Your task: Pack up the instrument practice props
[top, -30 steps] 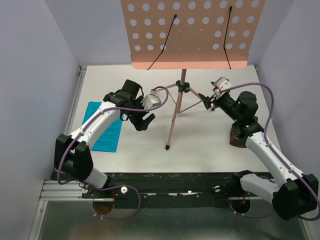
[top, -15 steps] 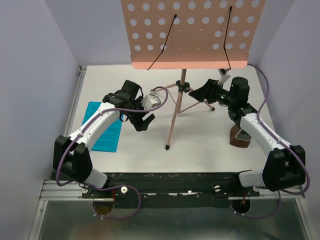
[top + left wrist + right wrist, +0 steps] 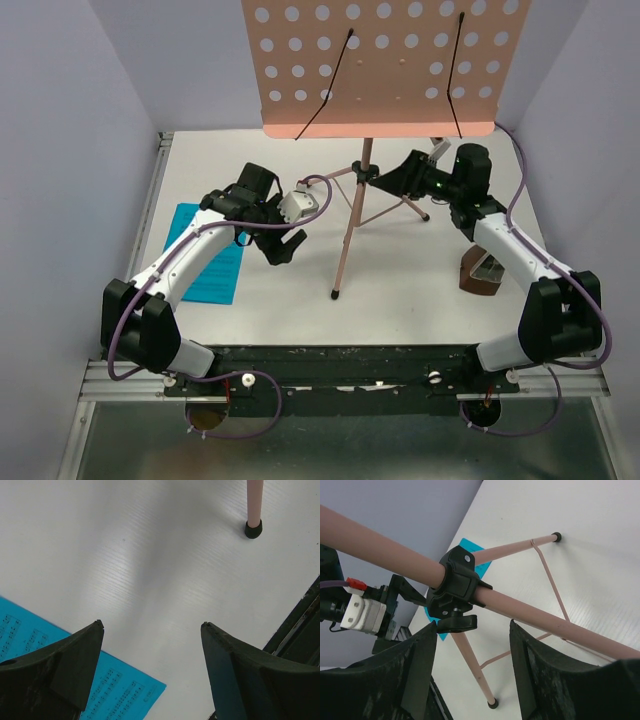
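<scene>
Facing music stand (image 3: 380, 547), right jaws parted

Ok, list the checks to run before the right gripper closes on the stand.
1. Right gripper open: ok.
2. Stand in its gap: not ok, pole looks beyond the tips.
3. Left gripper open, off the stand: ok.
4. Stand upright: ok.
5. Sheet flat, clear of the legs: ok.
6. Block clear of the approach: ok.
</scene>
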Controlling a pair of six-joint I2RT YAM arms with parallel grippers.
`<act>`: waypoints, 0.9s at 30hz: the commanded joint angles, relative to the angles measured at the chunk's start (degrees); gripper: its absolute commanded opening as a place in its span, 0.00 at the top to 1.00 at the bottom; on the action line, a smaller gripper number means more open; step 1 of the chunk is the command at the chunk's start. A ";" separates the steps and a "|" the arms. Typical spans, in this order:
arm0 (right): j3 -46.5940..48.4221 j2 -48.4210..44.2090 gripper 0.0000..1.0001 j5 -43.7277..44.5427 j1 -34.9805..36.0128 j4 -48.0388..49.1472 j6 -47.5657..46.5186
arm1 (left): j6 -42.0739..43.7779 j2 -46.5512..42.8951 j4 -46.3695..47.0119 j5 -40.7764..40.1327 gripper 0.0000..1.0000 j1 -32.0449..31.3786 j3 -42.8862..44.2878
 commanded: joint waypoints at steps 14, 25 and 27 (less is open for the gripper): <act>1.60 -1.00 0.64 16.83 3.24 -13.20 -17.85 | -0.30 0.29 1.09 0.90 0.12 0.45 0.49; -1.83 -3.81 0.57 33.36 3.68 -16.54 -25.41 | -0.65 1.17 1.88 1.51 0.12 0.46 0.84; -2.26 -4.42 0.53 35.03 3.68 -16.63 -27.52 | -0.65 1.35 1.97 1.51 0.12 0.46 0.93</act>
